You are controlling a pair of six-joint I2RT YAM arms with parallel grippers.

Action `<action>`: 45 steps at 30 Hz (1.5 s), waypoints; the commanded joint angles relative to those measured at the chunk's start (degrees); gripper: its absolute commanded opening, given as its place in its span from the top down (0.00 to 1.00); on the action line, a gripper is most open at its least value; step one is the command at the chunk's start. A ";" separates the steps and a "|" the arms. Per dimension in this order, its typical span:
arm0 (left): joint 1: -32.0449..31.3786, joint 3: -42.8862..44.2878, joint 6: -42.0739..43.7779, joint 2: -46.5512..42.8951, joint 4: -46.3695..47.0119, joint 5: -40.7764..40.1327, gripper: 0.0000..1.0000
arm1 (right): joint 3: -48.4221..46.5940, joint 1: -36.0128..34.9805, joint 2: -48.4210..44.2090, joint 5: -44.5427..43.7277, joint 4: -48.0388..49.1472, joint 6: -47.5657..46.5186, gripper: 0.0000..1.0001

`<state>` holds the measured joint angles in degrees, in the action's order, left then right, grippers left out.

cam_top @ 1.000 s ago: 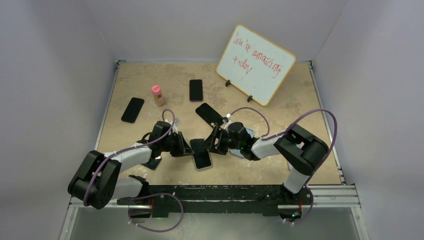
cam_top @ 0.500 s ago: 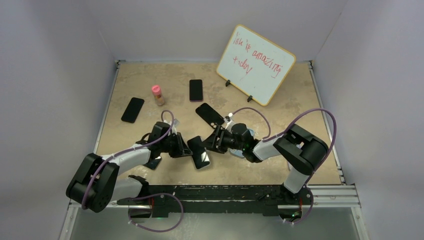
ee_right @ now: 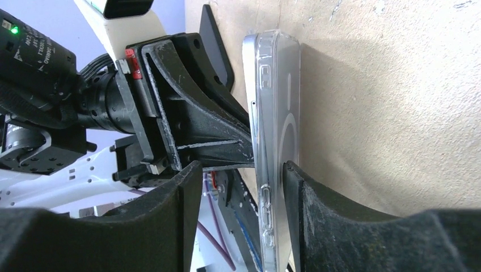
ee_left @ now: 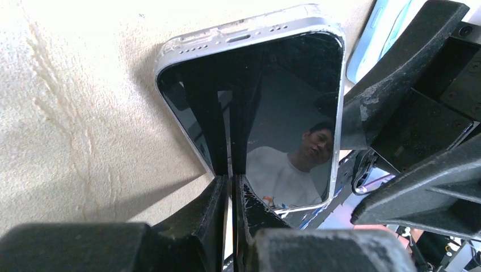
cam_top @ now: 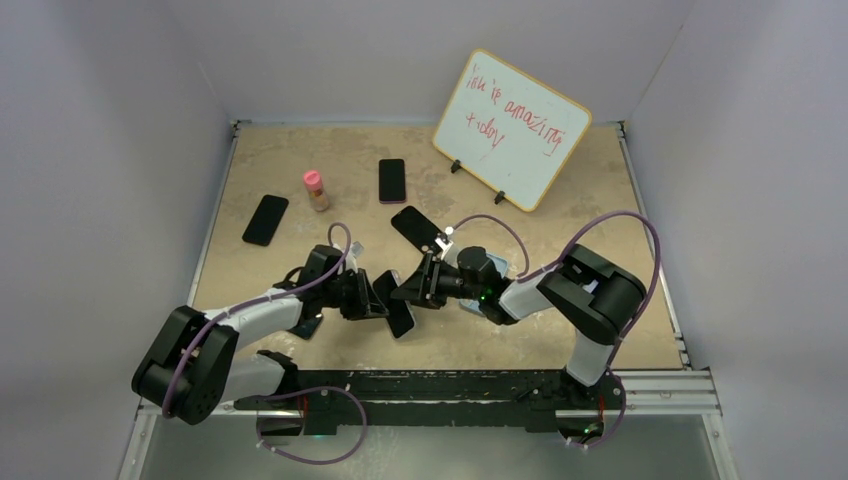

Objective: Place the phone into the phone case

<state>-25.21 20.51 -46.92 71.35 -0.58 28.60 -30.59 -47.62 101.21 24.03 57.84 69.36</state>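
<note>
Lower centre: left gripper point(ee_left: 231, 184), clenched shut, tips against the phone point(ee_left: 283, 96) screen; right gripper point(ee_right: 243, 170), fingers apart, straddles the clear phone case point(ee_right: 286, 124).

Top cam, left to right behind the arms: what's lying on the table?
Black phone → pink-capped bottle → second black phone → slanted black phone → whiteboard.
</note>
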 commanded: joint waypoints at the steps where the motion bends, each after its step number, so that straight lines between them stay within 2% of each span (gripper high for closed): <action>1: -0.47 1.90 0.73 0.45 1.02 0.04 0.90 | -3.01 -0.90 0.09 3.48 -0.86 -1.13 0.47; 7: -0.45 2.29 1.14 0.07 0.75 -0.55 0.88 | -4.85 -0.86 -1.42 -0.04 -11.53 -6.46 0.64; 10: -0.45 2.04 1.07 -0.20 0.72 -0.33 0.88 | -5.18 -0.90 -1.53 -0.51 -12.54 -7.08 0.69; 13: -0.45 1.86 0.83 -1.16 0.73 0.14 0.87 | -5.44 -0.69 -2.26 -1.10 -14.00 -8.26 0.79; 15: -0.45 3.21 1.69 -2.43 -2.31 -0.18 0.82 | -5.22 -0.09 -3.99 -1.61 -14.98 -9.35 0.87; 18: -0.46 7.03 4.38 -5.79 -6.43 -0.41 0.66 | -4.19 2.04 -7.60 -1.53 -17.12 -10.68 1.00; 21: -0.45 11.42 5.91 -10.87 -9.92 -0.91 0.44 | -3.01 3.87 -12.89 -0.75 -18.93 -12.82 1.00; 27: -0.45 18.08 5.25 -18.17 -11.74 -0.40 0.14 | -3.48 4.53 -27.07 -1.84 -28.72 -21.43 1.00; 31: -0.45 19.06 2.49 -20.79 -7.29 3.23 0.09 | -2.64 4.66 -37.56 -1.68 -30.74 -23.09 1.00; 36: -0.45 18.64 -1.44 -23.12 2.46 7.13 0.09 | -1.27 4.74 -46.00 -0.28 -29.85 -20.84 1.00; 45: -0.45 12.60 -11.45 -24.76 24.24 15.11 0.12 | 2.45 4.80 -47.09 9.23 -9.95 -9.80 1.00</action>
<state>-25.52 36.58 -51.59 47.31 8.38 38.48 -28.45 -42.96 54.13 27.59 32.42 53.39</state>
